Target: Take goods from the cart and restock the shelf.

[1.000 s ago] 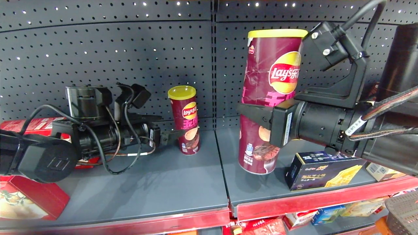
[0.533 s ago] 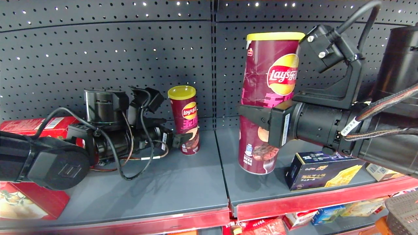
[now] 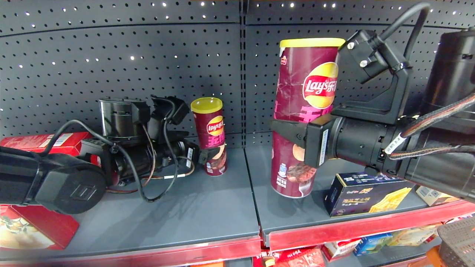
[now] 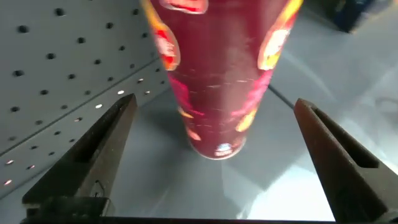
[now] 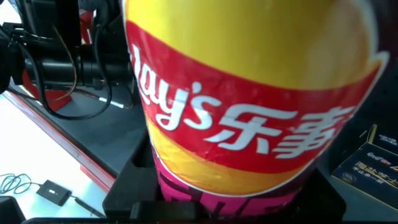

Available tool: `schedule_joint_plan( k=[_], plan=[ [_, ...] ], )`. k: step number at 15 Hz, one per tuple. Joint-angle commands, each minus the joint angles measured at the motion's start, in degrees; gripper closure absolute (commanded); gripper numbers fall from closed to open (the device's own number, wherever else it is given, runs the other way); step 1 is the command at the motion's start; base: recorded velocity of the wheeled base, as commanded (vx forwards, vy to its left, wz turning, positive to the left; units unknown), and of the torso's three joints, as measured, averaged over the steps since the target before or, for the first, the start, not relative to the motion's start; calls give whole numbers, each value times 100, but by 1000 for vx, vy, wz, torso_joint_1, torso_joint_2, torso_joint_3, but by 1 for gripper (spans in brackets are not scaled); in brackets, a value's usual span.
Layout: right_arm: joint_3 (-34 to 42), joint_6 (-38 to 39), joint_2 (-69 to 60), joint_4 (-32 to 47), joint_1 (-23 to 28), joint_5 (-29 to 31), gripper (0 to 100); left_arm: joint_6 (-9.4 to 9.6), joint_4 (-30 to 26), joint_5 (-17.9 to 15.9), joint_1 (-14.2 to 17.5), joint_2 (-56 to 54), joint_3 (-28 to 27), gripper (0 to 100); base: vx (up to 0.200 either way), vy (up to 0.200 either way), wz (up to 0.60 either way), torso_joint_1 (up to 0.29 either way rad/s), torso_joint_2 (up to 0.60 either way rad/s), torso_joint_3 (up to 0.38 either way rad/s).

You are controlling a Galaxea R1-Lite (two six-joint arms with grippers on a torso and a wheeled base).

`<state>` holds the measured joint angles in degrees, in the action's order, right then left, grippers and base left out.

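Held can [image 3: 306,111]: a tall maroon tube with a yellow lid is leaning slightly over the right half of the shelf [image 3: 185,207], near the middle seam. Whether its base is touching the board cannot be told.
Held can label: a round red-and-yellow emblem with white script is facing outward, with pink characters under it and a food picture near the base. In the right wrist view the emblem is showing on the can [image 5: 249,106].
Right gripper [image 3: 293,131]: its fingers are pinching the held can around its middle, just under the emblem.
Standing can [image 3: 212,135]: a tube with the same maroon design is standing upright at the back edge of the shelf, just left of the seam and against the pegboard [image 3: 111,66].
Left gripper [image 3: 207,155]: it is lying low at the back of the shelf with its fingers spread. In the left wrist view the standing can [image 4: 217,74] is sitting between the fingers [image 4: 99,155] of the gripper [image 4: 214,102], with a gap on each side.
Blue box [image 3: 365,193]: it is lying near the front right edge, just beside the held can's base. It is carrying yellow lettering and a picture of yellow snacks.
Red boxes [image 3: 33,142]: they are sitting at the left end of the shelf. The rear one is showing a white barcode patch.
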<state>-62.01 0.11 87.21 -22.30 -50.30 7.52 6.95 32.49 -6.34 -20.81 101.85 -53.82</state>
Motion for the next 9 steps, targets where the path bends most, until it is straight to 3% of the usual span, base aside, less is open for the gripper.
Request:
schedule_joint_plan(
  k=[1,4,9],
  plan=[
    [-13,-2,50,-3,20,-40,100,-18,12,159,-37,72,-85,0,0,0,0,0,0,0],
    [-56,-20,182,-126,29,-58,100,-36,320,1073,-187,590,-612,0,0,0,0,0,0,0],
    [-118,-29,200,-135,64,-58,100,-36,566,845,-336,704,-656,0,0,0,0,0,0,0]
  ],
)
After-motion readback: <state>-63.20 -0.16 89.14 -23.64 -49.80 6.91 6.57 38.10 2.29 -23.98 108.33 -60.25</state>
